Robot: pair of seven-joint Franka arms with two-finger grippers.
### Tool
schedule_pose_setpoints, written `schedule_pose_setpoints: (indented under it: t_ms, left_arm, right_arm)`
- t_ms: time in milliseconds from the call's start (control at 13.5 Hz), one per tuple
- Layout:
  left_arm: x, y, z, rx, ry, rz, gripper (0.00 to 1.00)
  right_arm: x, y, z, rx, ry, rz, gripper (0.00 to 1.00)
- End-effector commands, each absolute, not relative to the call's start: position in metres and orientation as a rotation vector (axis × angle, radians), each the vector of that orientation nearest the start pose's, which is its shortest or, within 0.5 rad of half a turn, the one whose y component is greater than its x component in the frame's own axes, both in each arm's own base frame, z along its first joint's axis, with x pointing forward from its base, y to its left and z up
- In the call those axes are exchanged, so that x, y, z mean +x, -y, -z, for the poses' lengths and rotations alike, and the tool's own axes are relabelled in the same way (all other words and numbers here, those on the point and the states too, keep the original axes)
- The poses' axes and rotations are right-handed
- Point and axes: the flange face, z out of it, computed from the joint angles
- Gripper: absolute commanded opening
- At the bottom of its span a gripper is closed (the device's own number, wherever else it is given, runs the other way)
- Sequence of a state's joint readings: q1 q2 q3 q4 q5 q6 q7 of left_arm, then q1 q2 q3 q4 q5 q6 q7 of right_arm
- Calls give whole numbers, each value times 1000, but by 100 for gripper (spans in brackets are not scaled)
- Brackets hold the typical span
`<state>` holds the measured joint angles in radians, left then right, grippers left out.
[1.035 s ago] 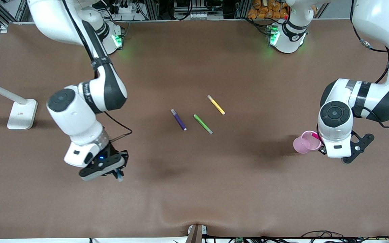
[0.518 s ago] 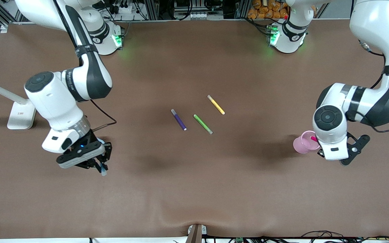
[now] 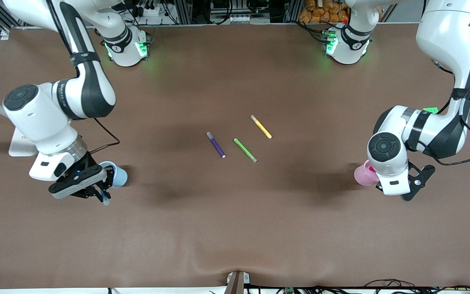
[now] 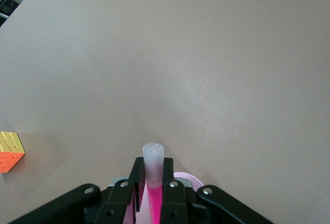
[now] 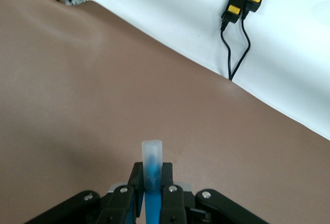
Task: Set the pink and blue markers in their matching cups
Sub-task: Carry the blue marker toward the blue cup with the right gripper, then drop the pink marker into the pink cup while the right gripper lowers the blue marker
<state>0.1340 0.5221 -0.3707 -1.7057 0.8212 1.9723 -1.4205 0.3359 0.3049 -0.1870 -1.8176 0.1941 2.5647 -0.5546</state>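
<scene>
My right gripper (image 3: 99,195) is shut on the blue marker (image 5: 152,168) and holds it upright, pale end up. It hangs just beside the light blue cup (image 3: 115,174), which stands toward the right arm's end of the table. The marker's tip shows in the front view (image 3: 105,201). My left gripper (image 4: 153,184) is shut on the pink marker (image 4: 153,158), pale end up, right over the light pink cup (image 3: 361,174). The cup's rim shows under the fingers (image 4: 188,177). In the front view the left hand covers part of that cup.
A purple marker (image 3: 216,144), a green marker (image 3: 245,150) and a yellow marker (image 3: 260,126) lie mid-table. A white stand base (image 3: 18,148) sits near the right arm's end. A coloured cube (image 4: 10,152) lies on the table.
The right arm has swung toward its end of the table with the blue marker, uncovering the blue cup. The left hand has shifted over the pink cup, covering more of it.
</scene>
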Motion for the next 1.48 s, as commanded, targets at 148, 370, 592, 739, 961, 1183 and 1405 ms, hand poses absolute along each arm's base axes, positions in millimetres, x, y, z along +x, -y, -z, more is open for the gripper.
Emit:
schedule_pose_setpoints:
  t_ms: [148,370,592,739,961,1183,1405]
  left_arm:
    - [653,97,-293,-2408,1026,374,0]
    - [653,97,-290,-2407,1025,367,0]
    - [652,98,-290,-2408,1026,365,9]
    - [652,96,-290,-2412,1006,357,41]
    - [653,96,-297,-2414,1000,367,100]
    - [656,93,-308,-2430,967,373,100]
    - [661,87,-327,-2484,932,336,100]
  right_arm:
    - [652,-81,-410,-2736,1018,705,0]
    - [650,-69,-401,-2633,1155,698,0]
    - [651,-48,-383,-2549,1262,707,0]
    - [650,-43,-366,-2482,1301,700,0]
    - [649,-28,-336,-2411,1282,672,0]
    - [646,-22,-323,-2295,1311,725,0]
    - [640,-10,-322,-2205,1327,688,0]
